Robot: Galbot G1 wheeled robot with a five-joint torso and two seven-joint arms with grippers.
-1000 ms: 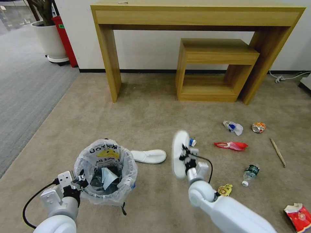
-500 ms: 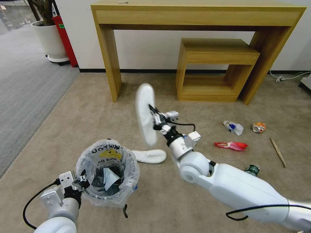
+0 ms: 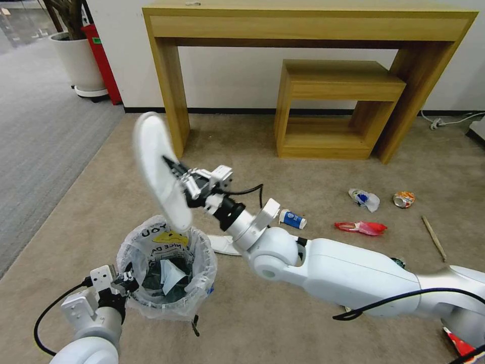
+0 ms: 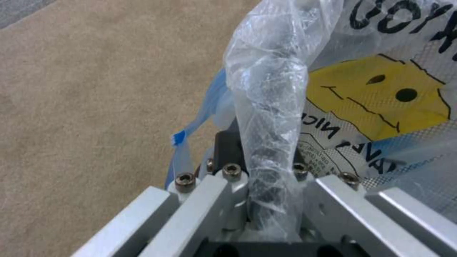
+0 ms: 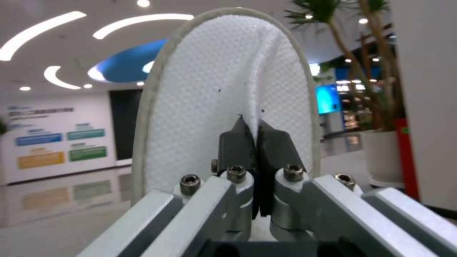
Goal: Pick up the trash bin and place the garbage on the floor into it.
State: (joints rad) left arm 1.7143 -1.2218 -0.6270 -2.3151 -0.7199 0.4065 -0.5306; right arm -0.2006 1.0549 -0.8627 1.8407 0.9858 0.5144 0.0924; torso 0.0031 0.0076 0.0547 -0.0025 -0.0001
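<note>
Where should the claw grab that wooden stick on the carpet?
Probably near the middle of the stick, coming straight down from above. It lies flat on the carpet, long and thin, so the fingers should close across its narrow width, not along its length. The space around it looks free, with the can some way off.

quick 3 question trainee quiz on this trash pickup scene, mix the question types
1. True or false: the right tool holds a white slipper in the air.
2. What does the left tool grip? A) paper cup B) trash bin rim C) can
3. Fill in: the crushed can lies on the ____.

Key: 1 true. 2 B, the trash bin. 3 floor.
</note>
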